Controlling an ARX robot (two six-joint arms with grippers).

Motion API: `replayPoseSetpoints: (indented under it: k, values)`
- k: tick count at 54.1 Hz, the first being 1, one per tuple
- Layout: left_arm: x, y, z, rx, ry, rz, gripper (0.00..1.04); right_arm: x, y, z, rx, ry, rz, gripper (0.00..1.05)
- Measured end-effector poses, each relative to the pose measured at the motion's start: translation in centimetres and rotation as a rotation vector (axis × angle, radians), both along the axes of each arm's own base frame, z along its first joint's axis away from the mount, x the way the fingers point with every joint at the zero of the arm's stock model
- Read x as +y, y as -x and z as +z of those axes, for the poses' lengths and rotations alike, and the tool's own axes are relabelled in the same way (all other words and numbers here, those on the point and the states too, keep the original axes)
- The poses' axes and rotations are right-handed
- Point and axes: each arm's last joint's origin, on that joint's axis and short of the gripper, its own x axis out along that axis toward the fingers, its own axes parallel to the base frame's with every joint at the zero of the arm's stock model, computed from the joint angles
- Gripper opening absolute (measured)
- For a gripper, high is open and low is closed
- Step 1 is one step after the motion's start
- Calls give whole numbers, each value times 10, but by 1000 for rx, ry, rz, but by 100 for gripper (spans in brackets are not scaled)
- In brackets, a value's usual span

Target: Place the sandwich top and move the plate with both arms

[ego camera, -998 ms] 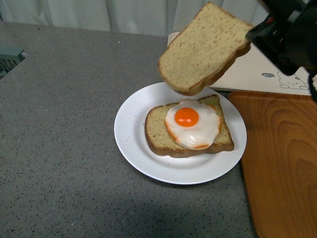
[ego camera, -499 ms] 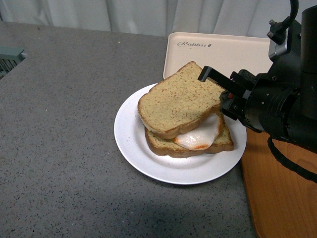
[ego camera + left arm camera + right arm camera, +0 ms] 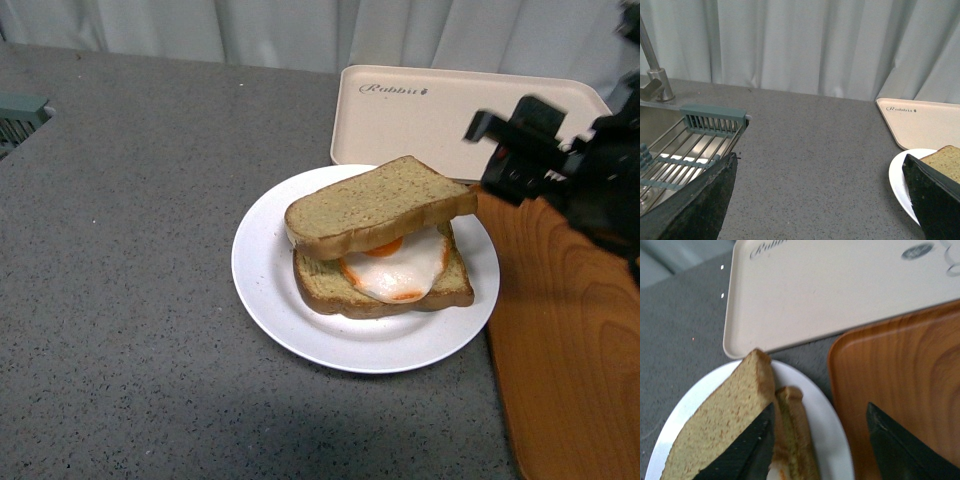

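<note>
plate (image 3: 290, 320) on counter (image 3: 120, 250), egg slice (image 3: 330, 285) on it, sandwich top (image 3: 375, 205) lying tilted over that. right gripper (image 3: 485, 158) at the top's 2 o'clock, just clear, fingers spread, empty. left gripper (image 3: 819, 156) spread wide, empty

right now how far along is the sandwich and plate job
Done: the sandwich top lies askew on the fried egg and lower slice on the plate. In hand: nothing; the right end effector is open beside the sandwich top, the left end effector open over the counter. To do: moving the plate with both arms; it sits on the counter.
</note>
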Motion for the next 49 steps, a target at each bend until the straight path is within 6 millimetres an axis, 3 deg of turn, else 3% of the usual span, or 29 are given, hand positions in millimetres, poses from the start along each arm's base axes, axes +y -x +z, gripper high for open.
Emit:
replayPoseSetpoints:
  k: [5, 12, 16, 23, 32, 41, 49]
  values:
    - [0, 0, 0, 0, 0, 0, 98, -20, 4, 17, -33, -10, -15, 73]
    - [0, 0, 0, 0, 0, 0, 98, -47, 17, 25, -62, -20, -30, 92]
    - [0, 0, 0, 0, 0, 0, 98, -63, 28, 18, -217, 70, -63, 84]
    - [0, 0, 0, -1, 0, 3, 98, -94, 74, 21, -434, 286, -52, 62]
    - [0, 0, 0, -2, -1, -1, 98, -97, 128, 28, -449, 384, -19, 37]
    - [0, 0, 0, -1, -1, 1, 98, -97, 180, 41, -514, 411, -15, 2]
    - [0, 0, 0, -2, -2, 0, 98, -97, 188, 44, -567, 418, -27, 1]
